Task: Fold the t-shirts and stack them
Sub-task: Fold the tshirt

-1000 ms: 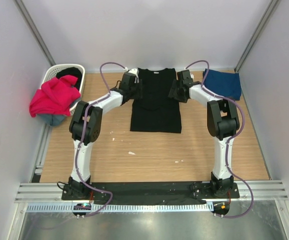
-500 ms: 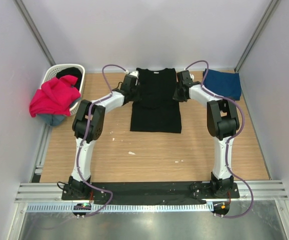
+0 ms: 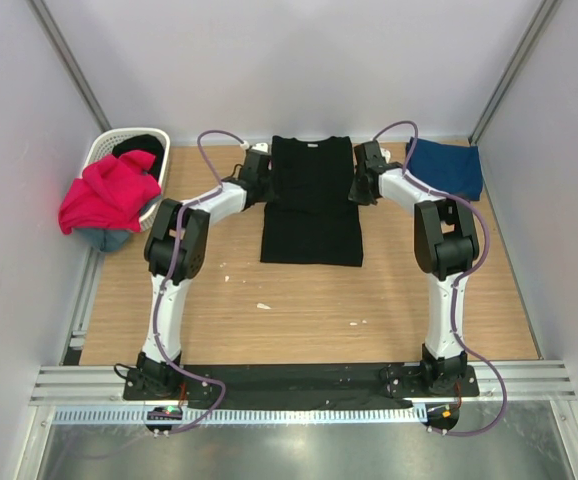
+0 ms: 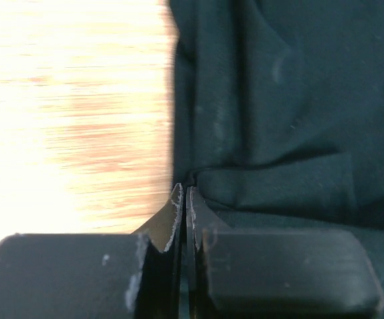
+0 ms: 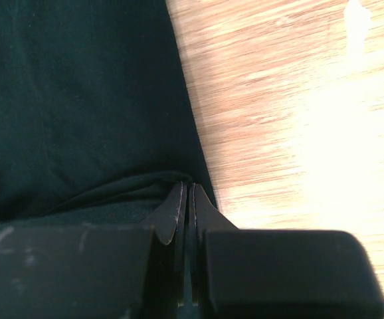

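We see the black t-shirt [image 3: 309, 205] lying flat at the far middle of the wooden table [image 3: 299, 300]. Its sleeves are folded in so that it forms a long rectangle, with the collar towards the back wall and the hem towards the near edge. A small pucker rises at each side edge, where the left gripper [image 4: 183, 193] and the right gripper [image 5: 186, 189] pinch the cloth between closed fingers. The navy t-shirt [image 3: 447, 167] lies folded flat at the far right corner, apart from the black one. The magenta-red t-shirt [image 3: 109, 190] hangs crumpled over the rim of the white basket [image 3: 101, 150] at far left.
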Tool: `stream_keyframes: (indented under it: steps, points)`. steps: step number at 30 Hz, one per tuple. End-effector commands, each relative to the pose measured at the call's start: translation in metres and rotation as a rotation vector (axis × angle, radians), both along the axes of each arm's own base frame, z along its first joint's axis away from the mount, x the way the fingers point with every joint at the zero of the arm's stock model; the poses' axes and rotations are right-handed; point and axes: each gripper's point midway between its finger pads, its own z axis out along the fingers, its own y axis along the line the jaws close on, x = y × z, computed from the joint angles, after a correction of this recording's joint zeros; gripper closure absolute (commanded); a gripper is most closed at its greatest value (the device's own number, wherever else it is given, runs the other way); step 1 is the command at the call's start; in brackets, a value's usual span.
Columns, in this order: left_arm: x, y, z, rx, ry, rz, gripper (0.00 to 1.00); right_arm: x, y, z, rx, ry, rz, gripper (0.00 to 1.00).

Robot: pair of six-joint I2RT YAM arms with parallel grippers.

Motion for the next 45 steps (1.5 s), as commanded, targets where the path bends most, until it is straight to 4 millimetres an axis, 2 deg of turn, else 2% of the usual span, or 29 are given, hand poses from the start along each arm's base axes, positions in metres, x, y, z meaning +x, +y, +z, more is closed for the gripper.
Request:
stream_keyframes:
  steps: [1, 9, 15, 17, 20, 21, 22, 24, 25, 26, 27, 29, 30, 31, 33, 34, 35, 37, 38, 40, 41, 45]
  points:
    - [0.018, 0.016, 0.034, -0.006, -0.081, 0.077, 1.0, 0.013, -0.008, 0.016, -0.036, -0.039, -0.011, 0.97]
    - [0.025, 0.026, 0.041, -0.017, -0.099, 0.098, 1.0, 0.017, -0.006, 0.016, -0.036, -0.03, 0.017, 0.96]
    - [0.028, 0.007, 0.047, -0.065, -0.111, 0.0, 1.0, 0.025, 0.002, 0.022, -0.025, -0.047, 0.066, 0.91]
    - [0.031, 0.005, 0.052, -0.068, -0.124, -0.012, 0.97, 0.029, 0.002, 0.026, -0.027, -0.056, 0.067, 0.88]
    - [0.031, 0.003, 0.062, -0.061, -0.141, -0.037, 0.69, 0.032, 0.001, 0.031, -0.037, -0.064, 0.072, 0.84]
    - [0.031, 0.003, 0.065, -0.058, -0.147, -0.04, 0.52, 0.033, 0.001, 0.033, -0.042, -0.062, 0.076, 0.8]
    - [0.032, 0.005, 0.078, -0.057, -0.17, -0.036, 0.43, 0.034, 0.002, 0.04, -0.036, -0.058, 0.084, 0.67]
    - [0.028, 0.009, 0.09, -0.045, -0.175, -0.033, 0.26, 0.033, 0.003, 0.048, -0.036, -0.051, 0.093, 0.57]
    - [0.026, 0.011, 0.098, -0.044, -0.182, -0.031, 0.23, 0.031, 0.004, 0.058, -0.034, -0.046, 0.1, 0.43]
    - [0.02, 0.013, 0.117, -0.049, -0.198, -0.035, 0.21, 0.029, 0.005, 0.063, -0.029, -0.046, 0.104, 0.37]
    - [0.014, 0.014, 0.119, -0.055, -0.19, -0.034, 0.17, 0.028, 0.005, 0.077, -0.024, -0.063, 0.111, 0.32]
    - [0.0, 0.011, 0.13, -0.099, -0.175, -0.048, 0.16, 0.022, 0.008, 0.092, 0.0, -0.07, 0.125, 0.26]
    - [-0.009, 0.009, 0.149, -0.149, -0.187, -0.049, 0.16, 0.018, 0.012, 0.107, 0.02, -0.093, 0.136, 0.26]
    - [-0.024, 0.007, 0.14, -0.175, -0.148, -0.056, 0.16, 0.013, 0.016, 0.108, 0.036, -0.1, 0.146, 0.26]
    - [-0.043, -0.001, 0.15, -0.244, -0.131, -0.083, 0.18, 0.003, 0.038, 0.113, 0.096, -0.115, 0.2, 0.26]
    - [-0.051, -0.004, 0.148, -0.281, -0.105, -0.077, 0.19, 0.0, 0.046, 0.114, 0.117, -0.134, 0.221, 0.3]
    - [-0.062, -0.006, 0.134, -0.29, -0.064, -0.081, 0.2, -0.003, 0.052, 0.111, 0.137, -0.131, 0.23, 0.31]
    - [-0.078, -0.014, 0.129, -0.342, -0.023, -0.104, 0.25, -0.005, 0.058, 0.096, 0.128, -0.109, 0.237, 0.35]
    - [-0.089, -0.017, 0.112, -0.343, 0.017, -0.11, 0.26, -0.004, 0.054, 0.09, 0.108, -0.097, 0.212, 0.37]
    - [-0.101, -0.023, 0.101, -0.367, 0.06, -0.124, 0.34, -0.002, 0.045, 0.079, 0.065, -0.078, 0.17, 0.42]
    - [-0.11, -0.027, 0.088, -0.373, 0.089, -0.134, 0.36, -0.001, 0.04, 0.071, 0.043, -0.066, 0.15, 0.44]
    - [-0.132, -0.041, 0.064, -0.389, 0.152, -0.17, 0.56, 0.003, 0.027, 0.06, -0.022, -0.056, 0.101, 0.51]
